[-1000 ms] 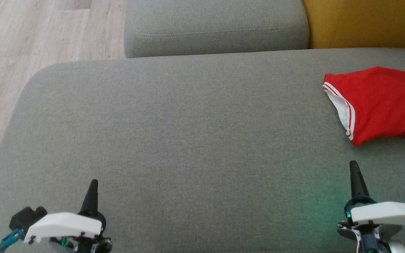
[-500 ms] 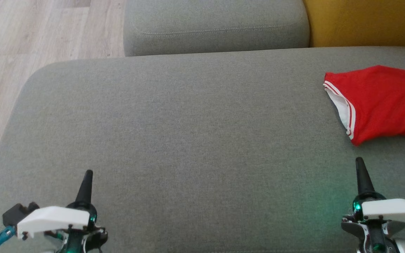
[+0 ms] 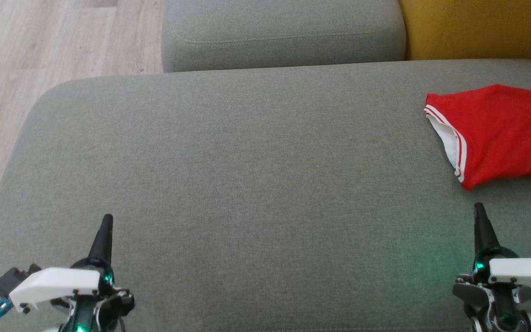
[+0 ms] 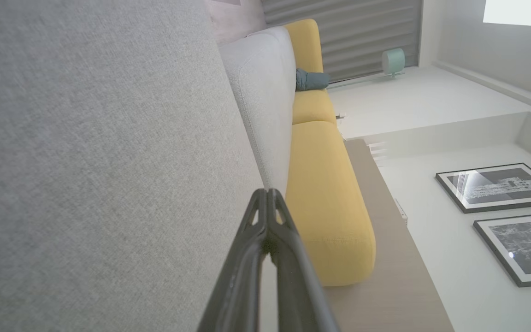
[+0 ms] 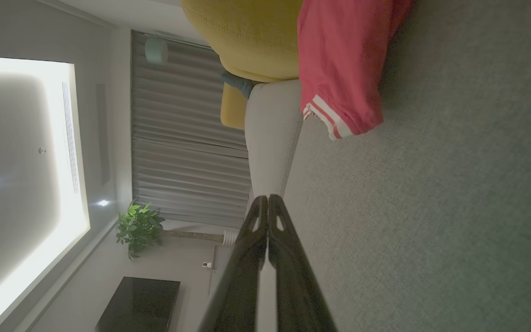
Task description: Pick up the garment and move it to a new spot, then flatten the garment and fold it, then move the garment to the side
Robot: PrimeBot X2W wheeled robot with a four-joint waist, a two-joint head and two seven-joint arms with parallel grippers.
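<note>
The red garment with white-striped trim lies folded at the right edge of the grey sofa seat. In the right wrist view the garment lies ahead of the fingers. My right gripper is shut and holds nothing, just short of the garment's near edge. At the lower left, far from the garment, my left gripper hovers over the seat. It is shut and holds nothing.
A grey back cushion stands behind the seat, with a yellow cushion to its right. Wood floor lies beyond the seat's rounded left edge. A yellow sofa section shows in the left wrist view.
Both grippers have drifted outward: the left one to the left, the right one to the right. The garment has not moved; the view shifted slightly.
</note>
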